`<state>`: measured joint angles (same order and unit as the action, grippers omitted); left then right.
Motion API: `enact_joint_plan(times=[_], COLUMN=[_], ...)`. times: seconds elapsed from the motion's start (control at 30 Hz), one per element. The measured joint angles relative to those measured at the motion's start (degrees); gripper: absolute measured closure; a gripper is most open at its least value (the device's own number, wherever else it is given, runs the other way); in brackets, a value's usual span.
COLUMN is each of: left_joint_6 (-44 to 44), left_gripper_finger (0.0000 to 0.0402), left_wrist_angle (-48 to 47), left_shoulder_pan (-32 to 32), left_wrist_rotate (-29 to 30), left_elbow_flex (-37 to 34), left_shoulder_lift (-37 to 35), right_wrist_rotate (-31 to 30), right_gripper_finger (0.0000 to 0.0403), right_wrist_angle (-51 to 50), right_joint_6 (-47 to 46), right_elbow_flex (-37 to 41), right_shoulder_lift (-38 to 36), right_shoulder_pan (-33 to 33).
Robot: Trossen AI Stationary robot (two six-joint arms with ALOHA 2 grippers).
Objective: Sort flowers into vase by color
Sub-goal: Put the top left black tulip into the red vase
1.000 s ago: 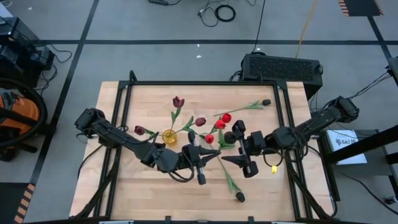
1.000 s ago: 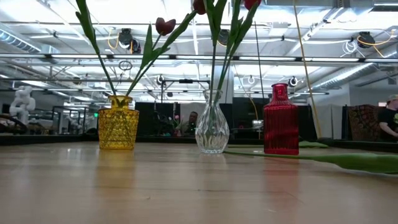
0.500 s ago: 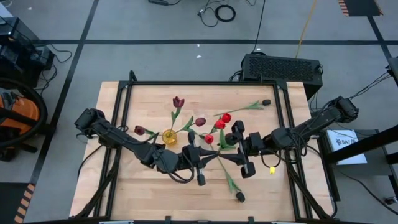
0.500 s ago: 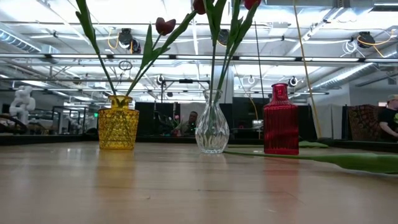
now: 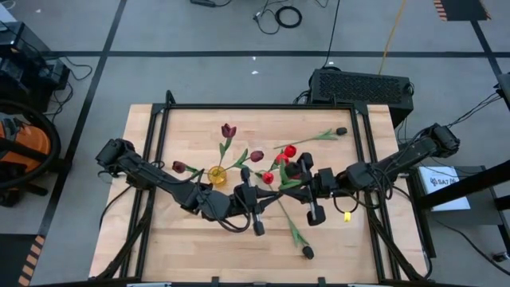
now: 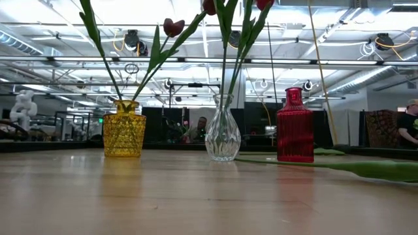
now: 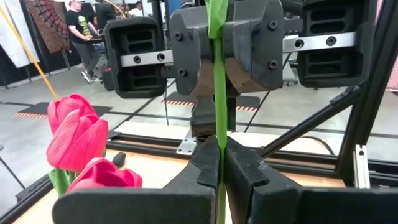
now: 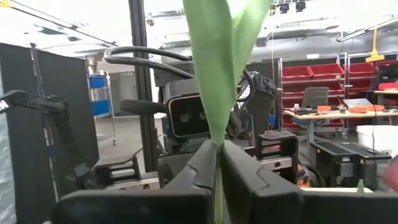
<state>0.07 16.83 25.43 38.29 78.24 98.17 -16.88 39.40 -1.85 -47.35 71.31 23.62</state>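
- Gripping one thin green flower stem (image 7: 219, 112) between them, your two pincers are meeting over the middle of the pale wooden bench (image 5: 183, 239).
- Your left pincer (image 5: 256, 207) is clamping its dark fingers (image 7: 208, 163) on that stem, as the left wrist view is showing, with the right pincer's housing facing it close behind.
- Your right pincer (image 5: 307, 182) is pinching the same flower just under its broad green leaf (image 8: 217, 68); its fingers (image 8: 202, 163) are pressing together on the stem.
- In the low view, three vases are standing in a row: a yellow cut-glass vase (image 6: 124, 128), a clear glass bud vase (image 6: 223, 130) and a red ribbed glass bottle (image 6: 294, 126).
- The yellow vase is holding dark maroon tulips (image 5: 229, 130), and the clear one is holding bright red tulips (image 5: 289, 151).
- One loose near-black tulip (image 5: 340, 131) is lying toward the far right of the bench, and another loose dark-headed flower (image 5: 307, 253) is lying near the front edge.
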Motion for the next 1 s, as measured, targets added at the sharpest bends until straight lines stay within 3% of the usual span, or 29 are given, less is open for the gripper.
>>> enact_joint_plan(times=[0.17, 0.57, 0.8, 1.0], left_joint_6=[-1.2, -0.7, -1.2, -1.3], left_gripper_finger=[0.037, 0.0221, 0.0208, 0.0207], left_wrist_angle=[-0.1, -2.4, -12.7, -18.8], left_shoulder_pan=[0.2, 4.1, 7.8, 12.5], left_wrist_rotate=[0.2, 0.3, 0.1, 0.1], left_elbow_flex=[0.0, 0.0, 0.0, 0.0], left_shoulder_lift=[0.0, -0.8, -5.3, -9.8], right_wrist_rotate=[0.0, -0.1, -0.4, -8.1], right_gripper_finger=[0.0394, 0.0401, 0.0402, 0.0402], right_wrist_angle=[-0.2, -8.5, -23.0, -33.5], right_joint_6=[0.8, -0.1, -1.8, -1.8], right_elbow_flex=[0.0, 0.0, 0.0, 0.0], right_shoulder_lift=[0.0, -6.4, -13.1, -16.0], right_shoulder_pan=[0.0, 0.1, 0.1, 0.1])
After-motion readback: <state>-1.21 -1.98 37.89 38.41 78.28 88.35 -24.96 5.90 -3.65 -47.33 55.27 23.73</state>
